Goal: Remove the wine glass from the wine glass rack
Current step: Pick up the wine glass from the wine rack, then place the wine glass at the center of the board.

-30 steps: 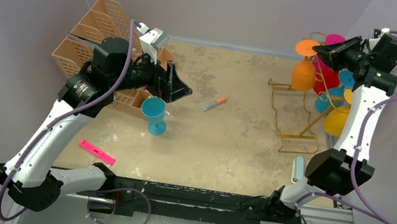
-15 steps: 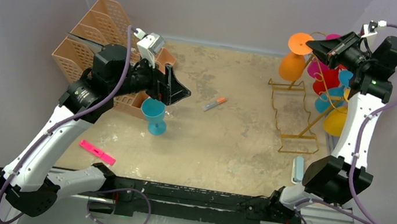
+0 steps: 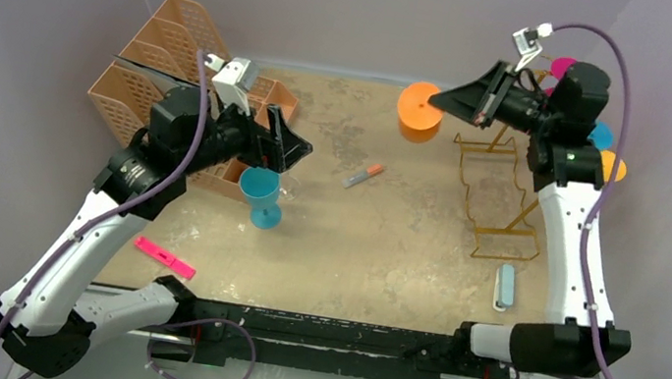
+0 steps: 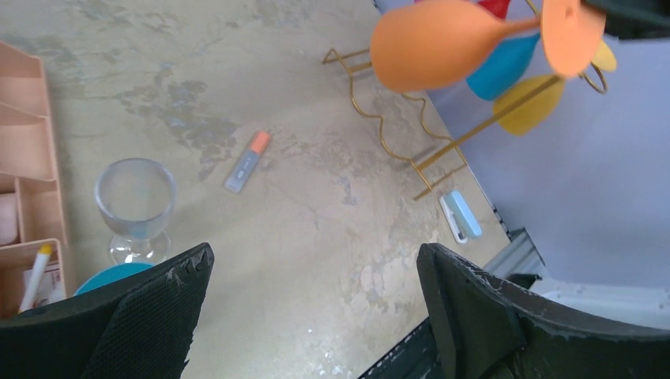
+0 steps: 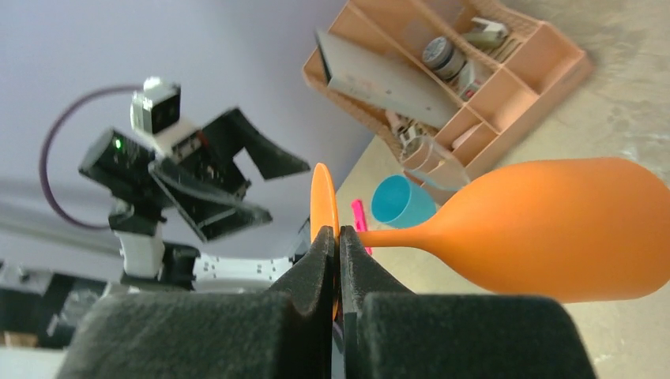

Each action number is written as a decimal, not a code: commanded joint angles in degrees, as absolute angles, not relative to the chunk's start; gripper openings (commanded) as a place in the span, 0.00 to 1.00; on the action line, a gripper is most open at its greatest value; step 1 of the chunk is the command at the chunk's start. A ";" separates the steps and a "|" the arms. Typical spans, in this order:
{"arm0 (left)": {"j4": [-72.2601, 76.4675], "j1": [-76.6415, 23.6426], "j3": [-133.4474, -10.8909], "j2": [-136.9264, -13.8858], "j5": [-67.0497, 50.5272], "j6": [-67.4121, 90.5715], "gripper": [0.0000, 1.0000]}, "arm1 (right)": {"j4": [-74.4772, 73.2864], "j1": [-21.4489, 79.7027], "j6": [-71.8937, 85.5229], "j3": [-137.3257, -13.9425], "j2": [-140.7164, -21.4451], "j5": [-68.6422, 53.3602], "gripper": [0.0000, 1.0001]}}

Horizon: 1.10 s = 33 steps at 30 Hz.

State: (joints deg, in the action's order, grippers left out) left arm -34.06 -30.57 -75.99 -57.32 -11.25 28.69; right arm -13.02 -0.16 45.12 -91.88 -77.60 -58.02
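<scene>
- the right claw [image 3: 446,96] is clenched on the flat foot of the orange wine glass [image 3: 419,112]; in the right wrist view its two fingers [image 5: 316,260] pinch the disc's edge, with the stem and bowl [image 5: 553,229] reaching away to one side
- the orange wine glass is off the wine glass rack [image 3: 501,188] and in the air; it hangs over the far part of the desk [image 3: 384,246], left of the rack and touching none of its wire
- from the left wrist the glass [image 4: 430,43] lies about on its side, bowl pointing away from the rack [image 4: 387,130]
- more glasses hang at the rack behind the right arm, partly hidden; pink [image 3: 564,67], blue [image 3: 601,136] and yellow [image 3: 613,167] show
- the left claw [image 3: 283,147] is released, jaws spread wide and holding nothing; it hovers high above the desk, beside the peach organiser [image 3: 173,48]
- a clear stemmed glass [image 4: 136,201] stands upright on the desk next to the organiser
- an orange-tipped grey marker [image 3: 363,174] lies mid-desk; a pink strip [image 3: 165,258] lies near the left front edge; a pale blue object [image 3: 504,286] lies near the rack's front end
</scene>
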 commanded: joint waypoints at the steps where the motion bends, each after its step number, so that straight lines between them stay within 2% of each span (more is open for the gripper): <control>1: -32.78 -30.65 -75.60 -53.87 -3.03 30.99 1.00 | -2.94 4.59 41.30 -86.35 -73.48 -59.90 0.00; 6: -35.71 -30.67 -76.47 -53.60 -2.90 31.20 1.00 | 2.15 6.21 37.44 -79.68 -69.73 -64.29 0.00; 11: -31.68 -29.97 -77.30 -55.48 -19.30 31.31 1.00 | 16.18 11.32 34.53 -69.39 -66.40 -71.77 0.00; 15: -34.29 -29.51 -77.59 -56.39 -15.70 29.97 1.00 | 13.39 14.59 24.37 -63.73 -63.58 -76.05 0.00; 18: -33.46 -29.18 -77.99 -57.78 -22.11 28.45 1.00 | 4.58 16.34 11.87 -61.56 -60.65 -77.00 0.00; 21: -34.16 -29.10 -78.88 -60.02 -24.98 28.77 0.98 | -5.78 17.38 -8.04 -61.32 -58.19 -81.92 0.00; 28: -30.60 -28.35 -77.35 -62.28 -28.45 31.17 0.97 | -51.37 17.50 -54.27 -72.62 -62.83 -91.76 0.00; 33: -29.29 -27.55 -78.20 -63.31 -32.71 31.71 0.97 | -71.92 17.50 -74.57 -78.67 -67.10 -91.95 0.00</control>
State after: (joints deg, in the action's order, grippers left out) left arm -33.06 -28.36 -76.64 -62.89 -27.44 30.89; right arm -47.70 17.41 -48.60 -73.71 -64.75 -86.24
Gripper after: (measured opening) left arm 0.971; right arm 0.009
